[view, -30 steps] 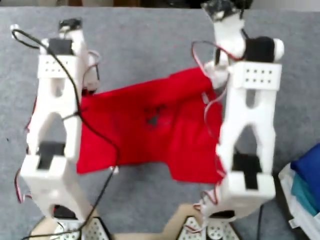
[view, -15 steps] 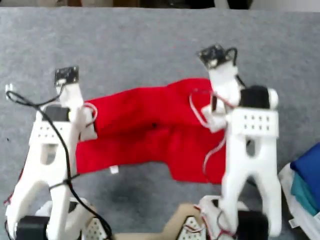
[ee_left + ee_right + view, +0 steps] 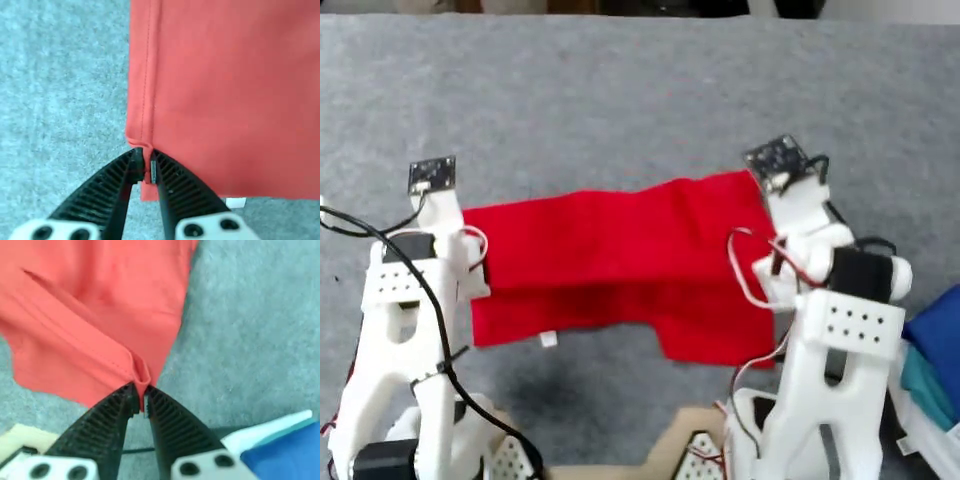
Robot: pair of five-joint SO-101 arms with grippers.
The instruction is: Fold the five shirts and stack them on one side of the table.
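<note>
A red shirt [image 3: 620, 265] lies across the middle of the grey table, its far half folded toward the near side. My left gripper [image 3: 146, 167] is shut on the red shirt [image 3: 220, 90] at its hemmed left edge. In the high view that arm [image 3: 415, 300] stands at the shirt's left end. My right gripper [image 3: 140, 400] is shut on a pinched fold of the red shirt [image 3: 95, 315] at its right edge. The right arm [image 3: 825, 300] stands over the shirt's right end, hiding part of the cloth.
A pile of blue and teal cloth [image 3: 932, 360] on a white sheet sits at the table's right edge, its blue corner [image 3: 285, 457] close to my right gripper. Grey table [image 3: 620, 90] stretches bare beyond the shirt. Wires loop around both arms.
Both arms have pulled back toward the near side, drawing the shirt's far edge over with them. The shirt has gone from spread and bunched to a flatter, narrower band.
</note>
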